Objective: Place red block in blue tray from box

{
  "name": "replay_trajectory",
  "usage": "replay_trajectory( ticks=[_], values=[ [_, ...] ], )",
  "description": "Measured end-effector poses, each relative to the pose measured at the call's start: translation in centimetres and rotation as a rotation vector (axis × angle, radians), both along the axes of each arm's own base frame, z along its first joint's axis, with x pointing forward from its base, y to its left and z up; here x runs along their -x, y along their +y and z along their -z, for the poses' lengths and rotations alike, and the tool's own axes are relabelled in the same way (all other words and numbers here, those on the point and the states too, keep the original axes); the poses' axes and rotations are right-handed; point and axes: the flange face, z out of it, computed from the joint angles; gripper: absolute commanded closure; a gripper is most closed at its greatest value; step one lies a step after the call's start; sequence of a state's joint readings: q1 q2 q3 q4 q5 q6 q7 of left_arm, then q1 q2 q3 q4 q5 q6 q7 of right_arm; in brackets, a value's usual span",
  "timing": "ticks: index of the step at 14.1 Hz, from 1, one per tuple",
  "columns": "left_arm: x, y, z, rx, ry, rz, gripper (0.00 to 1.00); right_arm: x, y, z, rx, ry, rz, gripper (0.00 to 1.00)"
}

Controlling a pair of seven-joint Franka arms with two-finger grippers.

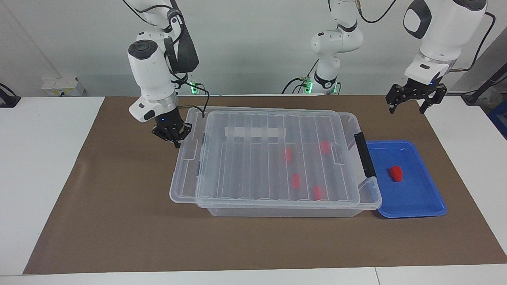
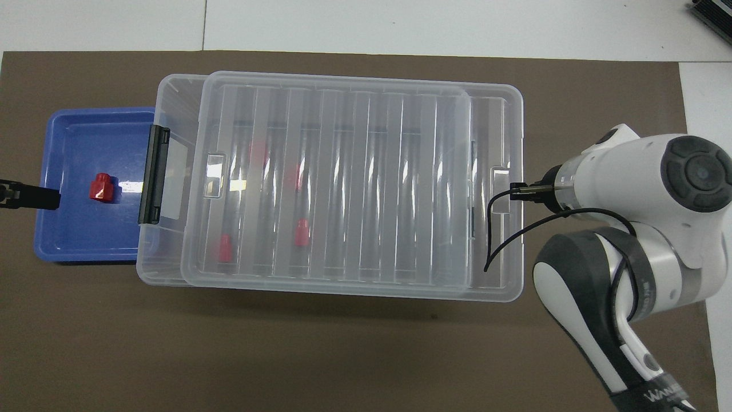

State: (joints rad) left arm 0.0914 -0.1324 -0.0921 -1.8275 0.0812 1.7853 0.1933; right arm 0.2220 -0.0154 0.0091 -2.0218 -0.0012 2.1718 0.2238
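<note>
The red block [image 1: 395, 173] lies in the blue tray [image 1: 424, 200], at three o'clock of the box [image 1: 358, 204]. The right gripper [image 1: 173, 136], fingers together on the lid [image 1: 253, 158] edge at nine o'clock, risks jamming it askew. The left gripper [image 1: 412, 101] waits above, fingers apart.

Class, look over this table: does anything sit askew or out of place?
Yes. The lid lies on the box off-centre, overhanging toward the right arm's end where the right gripper is, leaving a gap by the black latch.
</note>
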Motion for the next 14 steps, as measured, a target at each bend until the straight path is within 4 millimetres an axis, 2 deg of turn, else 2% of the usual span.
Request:
replay_trajectory(
  ticks=[2, 6, 10, 14],
  values=[
    [0.0, -2.0, 0.0, 0.0, -0.001, 0.036, 0.0, 0.4, 1.4, 0.1, 0.0, -0.001, -0.025, 1.0],
    [0.5, -5.8, -0.9, 0.016, 0.0, 0.073, 0.0, 0.7, 2.5, 0.2, 0.0, -0.001, -0.045, 1.0],
    [1.9, -6.4, -2.7, 0.093, 0.051, -0.022, 0.0, 1.1, 3.5, 0.3, 0.0, 0.002, -0.064, 1.0],
    [2.4, -6.2, -2.5, 0.092, 0.096, -0.039, 0.0, 1.1, 3.5, 0.3, 0.0, 0.002, -0.065, 1.0]
  ],
)
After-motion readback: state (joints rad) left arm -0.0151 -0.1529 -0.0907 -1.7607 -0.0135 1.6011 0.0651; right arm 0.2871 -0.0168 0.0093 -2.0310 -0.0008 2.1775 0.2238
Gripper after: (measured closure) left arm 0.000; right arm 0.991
